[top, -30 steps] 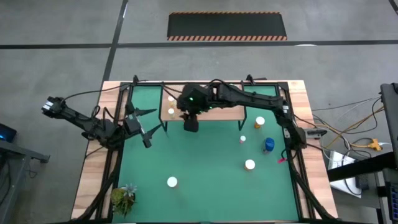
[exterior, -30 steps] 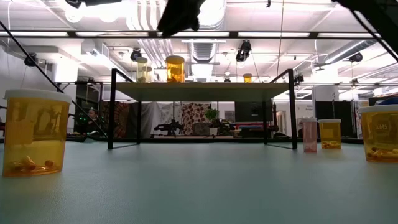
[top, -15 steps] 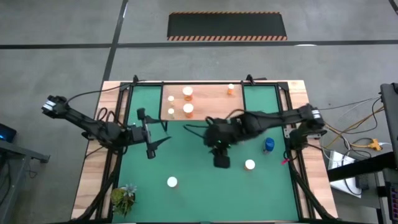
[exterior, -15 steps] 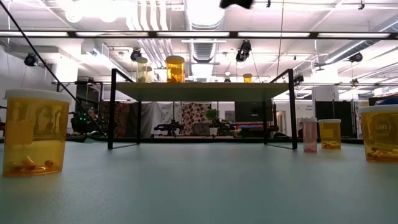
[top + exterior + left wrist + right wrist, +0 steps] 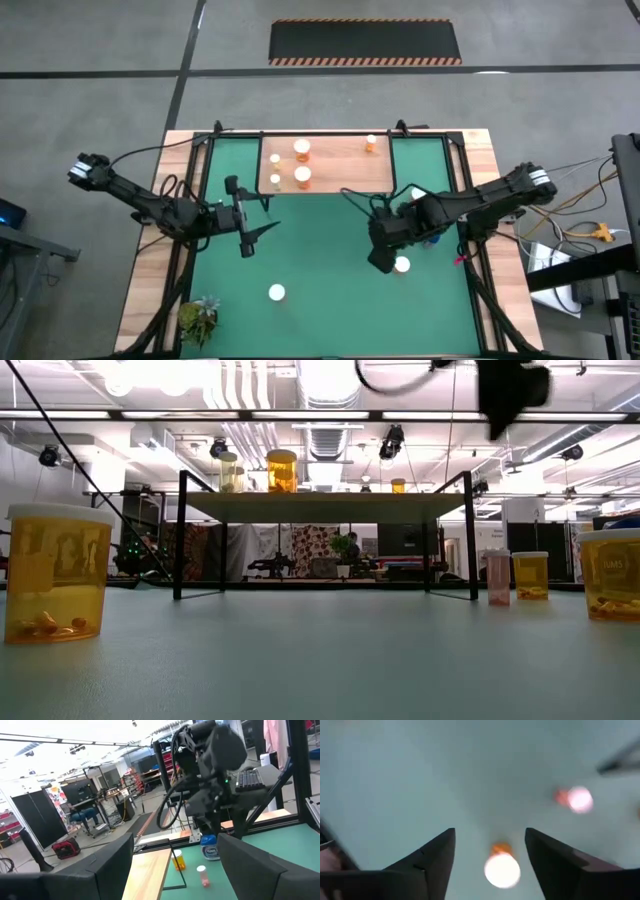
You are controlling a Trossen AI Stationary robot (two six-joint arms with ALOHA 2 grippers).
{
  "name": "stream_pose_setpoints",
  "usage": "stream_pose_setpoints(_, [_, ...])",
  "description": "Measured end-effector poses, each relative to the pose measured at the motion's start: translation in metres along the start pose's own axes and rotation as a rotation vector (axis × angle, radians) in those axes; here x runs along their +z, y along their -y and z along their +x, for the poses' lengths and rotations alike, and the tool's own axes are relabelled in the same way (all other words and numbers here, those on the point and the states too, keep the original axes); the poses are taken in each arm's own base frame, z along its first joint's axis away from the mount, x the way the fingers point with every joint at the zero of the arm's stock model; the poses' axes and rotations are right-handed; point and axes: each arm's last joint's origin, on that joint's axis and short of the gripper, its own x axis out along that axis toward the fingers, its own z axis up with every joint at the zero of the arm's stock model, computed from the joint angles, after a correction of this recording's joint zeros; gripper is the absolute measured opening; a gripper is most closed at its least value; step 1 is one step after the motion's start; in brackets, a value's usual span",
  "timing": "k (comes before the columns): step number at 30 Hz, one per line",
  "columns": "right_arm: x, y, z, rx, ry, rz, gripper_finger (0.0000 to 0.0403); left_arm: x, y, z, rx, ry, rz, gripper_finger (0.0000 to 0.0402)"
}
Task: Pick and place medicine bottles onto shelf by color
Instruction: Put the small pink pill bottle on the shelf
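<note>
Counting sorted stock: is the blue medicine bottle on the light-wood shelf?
No, the blue medicine bottle stands on the green mat.

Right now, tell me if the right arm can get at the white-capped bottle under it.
Probably yes: the right claw hangs open above the bottle, with bare mat around it and nothing between.

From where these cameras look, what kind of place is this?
Probably a robotics lab or workshop: a green-matted table with two robot arms, exposed ceiling ducts under strip lights, and equipment racks with trailing cables on concrete.
</note>
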Motion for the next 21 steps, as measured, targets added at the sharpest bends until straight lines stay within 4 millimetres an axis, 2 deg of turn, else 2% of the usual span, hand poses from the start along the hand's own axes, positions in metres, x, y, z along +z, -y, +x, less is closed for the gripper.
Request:
stream_pose_setpoints(4, [-0.013, 0.016, 0.017, -0.094, -0.059, 0.149, 0.0257, 0.0, 0.0, 0.0, 0.0, 0.0, 0.0, 0.027])
stream_pose_setpoints(7, [-0.018, 0.022, 0.03, -0.161, -0.045, 0.181, 0.0266, 0.0, 0.0, 0.0, 0.0, 0.0, 0.001, 0.027])
stream_pose_setpoints(12, [-0.023, 0.033, 0.05, -0.268, -0.025, 0.157, 0.0259, 0.0, 0.0, 0.0, 0.0, 0.001, 0.02, 0.027])
stream_pose_setpoints(21, [-0.03, 0.051, 0.071, -0.392, 0.06, 0.196, 0.0242, 0.001, -0.001, 0.0, 0.001, 0.002, 0.025, 0.027])
